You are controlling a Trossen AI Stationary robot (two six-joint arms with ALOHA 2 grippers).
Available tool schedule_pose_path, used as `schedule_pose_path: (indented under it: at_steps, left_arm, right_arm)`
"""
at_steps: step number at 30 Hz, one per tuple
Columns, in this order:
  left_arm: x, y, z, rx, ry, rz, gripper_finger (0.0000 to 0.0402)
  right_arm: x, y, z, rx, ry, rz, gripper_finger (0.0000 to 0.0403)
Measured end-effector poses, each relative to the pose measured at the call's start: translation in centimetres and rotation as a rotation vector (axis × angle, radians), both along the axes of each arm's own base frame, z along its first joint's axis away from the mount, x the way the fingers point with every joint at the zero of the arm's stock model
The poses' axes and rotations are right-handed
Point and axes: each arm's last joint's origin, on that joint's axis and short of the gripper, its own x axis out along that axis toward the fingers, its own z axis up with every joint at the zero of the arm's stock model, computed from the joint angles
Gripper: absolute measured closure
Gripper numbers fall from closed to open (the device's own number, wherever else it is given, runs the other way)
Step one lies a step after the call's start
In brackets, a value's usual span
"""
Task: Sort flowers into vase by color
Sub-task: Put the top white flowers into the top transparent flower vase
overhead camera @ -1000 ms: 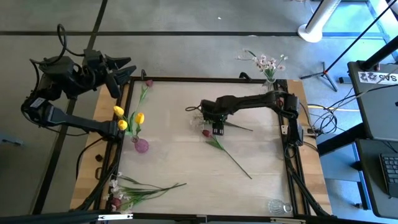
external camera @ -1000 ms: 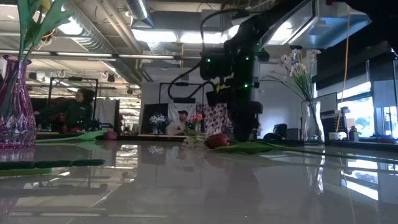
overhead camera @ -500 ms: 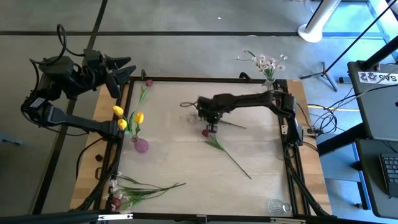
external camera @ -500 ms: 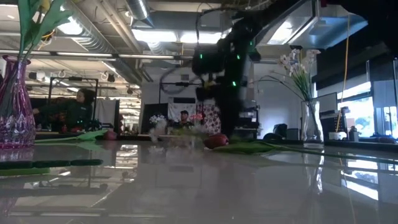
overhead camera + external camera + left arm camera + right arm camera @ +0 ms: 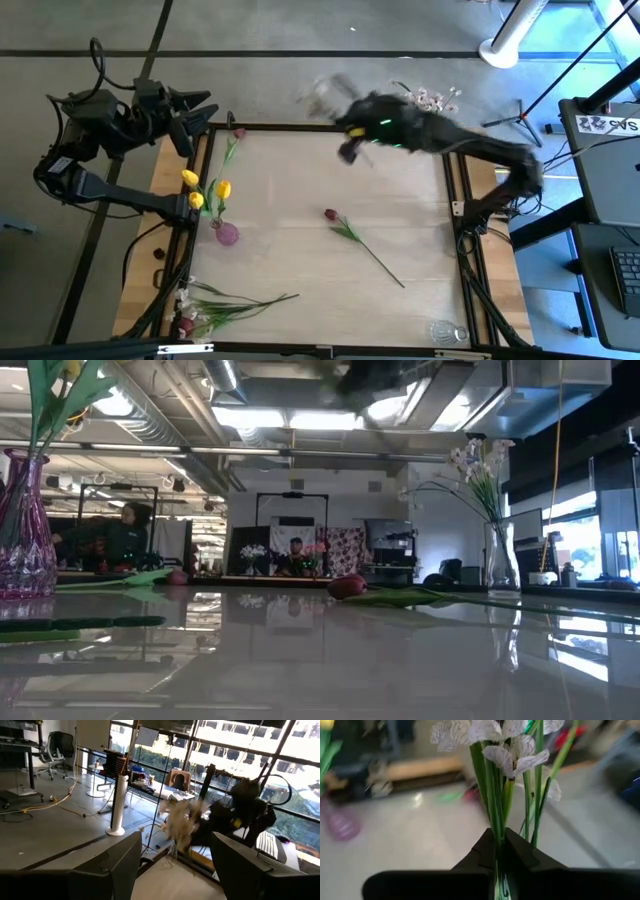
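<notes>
Your right gripper (image 5: 499, 851): clenched on a white-pink blossom spray (image 5: 512, 755), beside the table's far edge (image 5: 300, 128). Dark red tulip (image 5: 331, 214): mid-table. Left gripper (image 5: 172, 870): released, off the far-left corner.

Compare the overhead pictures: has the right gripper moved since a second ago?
Yes. The right gripper, shut on a white flower spray, has lifted from beside the dark red tulip toward the table's far edge.

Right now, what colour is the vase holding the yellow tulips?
Pinkish purple; the vase shows best in the low view, patterned glass.
</notes>
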Motion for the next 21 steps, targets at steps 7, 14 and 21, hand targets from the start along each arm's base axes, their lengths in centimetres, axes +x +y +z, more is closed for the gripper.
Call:
schedule_pose_path:
  at_steps: [7,14,21]
  left_arm:
    - [0.0,0.0,0.3,-0.001,-0.029,-0.001,0.0171]
    - [0.7,-0.1,0.1,0.004,-0.010,-0.051,0.0171]
    - [2.7,0.1,-0.2,-0.010,0.026,-0.052,0.0171]
  right_arm:
    - [-10.3,-2.1,3.2,-0.185,-0.198,-0.271,0.0390]
    - [-18.5,-4.1,0.6,-0.250,-0.278,-0.516,0.0396]
    - [-21.8,-4.4,-2.9,-0.291,-0.404,-0.665,0.0391]
